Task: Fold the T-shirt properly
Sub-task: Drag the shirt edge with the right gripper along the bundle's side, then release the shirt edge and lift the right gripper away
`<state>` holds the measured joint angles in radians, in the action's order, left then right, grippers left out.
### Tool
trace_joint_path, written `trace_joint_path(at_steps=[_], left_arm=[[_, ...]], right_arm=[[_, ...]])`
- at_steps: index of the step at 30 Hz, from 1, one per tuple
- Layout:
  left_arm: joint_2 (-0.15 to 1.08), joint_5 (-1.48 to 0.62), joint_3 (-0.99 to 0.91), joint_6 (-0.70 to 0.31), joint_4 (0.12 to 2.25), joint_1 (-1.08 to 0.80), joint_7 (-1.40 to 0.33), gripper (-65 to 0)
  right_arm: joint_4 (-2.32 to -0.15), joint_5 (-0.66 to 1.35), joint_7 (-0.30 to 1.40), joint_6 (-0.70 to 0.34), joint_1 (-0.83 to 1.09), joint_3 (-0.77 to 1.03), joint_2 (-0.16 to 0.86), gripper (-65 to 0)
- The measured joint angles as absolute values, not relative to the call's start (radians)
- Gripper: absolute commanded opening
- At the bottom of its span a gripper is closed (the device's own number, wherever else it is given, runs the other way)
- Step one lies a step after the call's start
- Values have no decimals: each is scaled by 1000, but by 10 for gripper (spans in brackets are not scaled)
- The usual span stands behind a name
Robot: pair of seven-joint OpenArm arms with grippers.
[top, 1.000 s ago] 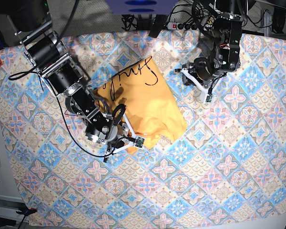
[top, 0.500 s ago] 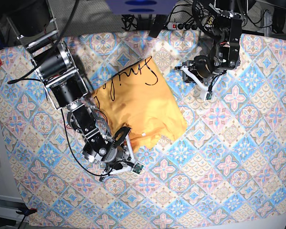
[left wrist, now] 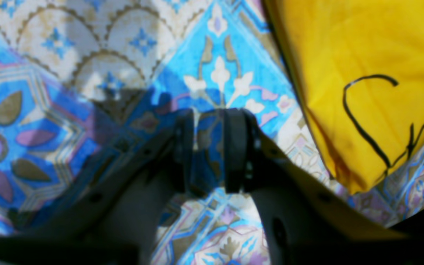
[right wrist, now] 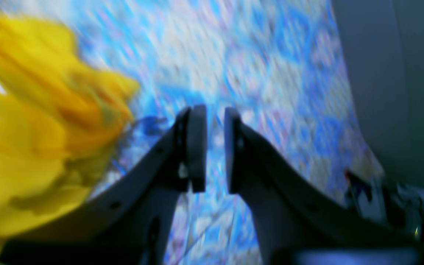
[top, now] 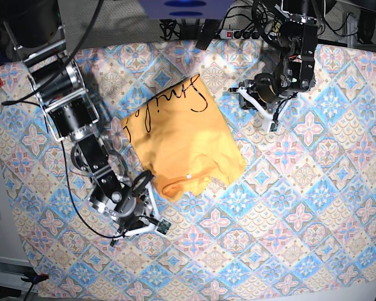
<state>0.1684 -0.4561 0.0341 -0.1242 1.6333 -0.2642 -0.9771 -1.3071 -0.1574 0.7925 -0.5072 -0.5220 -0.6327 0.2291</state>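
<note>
The T-shirt [top: 182,144] is lying folded into a rough yellow-orange bundle near the middle of the worktop [top: 313,207], on the blue-and-pink tiled cloth, with its black lettering [top: 169,103] facing up along the far edge. Its long axis is running diagonally, from the lettered far corner down to a rumpled near corner. The right claw [top: 140,221] is hanging just off that near corner, apart from the fabric; its wrist view, badly blurred, is showing the jaws set narrow with only cloth pattern between them and the shirt off to one side. The left claw [top: 258,105] is hovering beside the far lettered corner, also clear of the shirt, jaws narrowly parted and gripping nothing. To my eye the loose near corner is what any tidying move would turn on, and the right arm is sitting nearer to it, with the shirt lying up and across from its claw.
</note>
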Motion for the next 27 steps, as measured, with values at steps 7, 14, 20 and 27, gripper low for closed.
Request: trace_joint_path(at_steps=[7, 14, 20, 27], left_arm=[[169, -456, 33, -124, 1633, -261, -978, -514], [168, -456, 33, -125, 1633, -260, -976, -514], [168, -457, 33, -125, 1633, -260, -977, -514], [169, -456, 33, -125, 1633, -260, -976, -514]], right_arm=[[-1440, -142, 815, -519, -363, -646, 263, -555], [-1338, -155, 773, -508, -371, -709, 245, -555], [-1187, -152, 699, -521, -400, -758, 183, -555], [-1065, -150, 630, -517, -496, -759, 118, -555]])
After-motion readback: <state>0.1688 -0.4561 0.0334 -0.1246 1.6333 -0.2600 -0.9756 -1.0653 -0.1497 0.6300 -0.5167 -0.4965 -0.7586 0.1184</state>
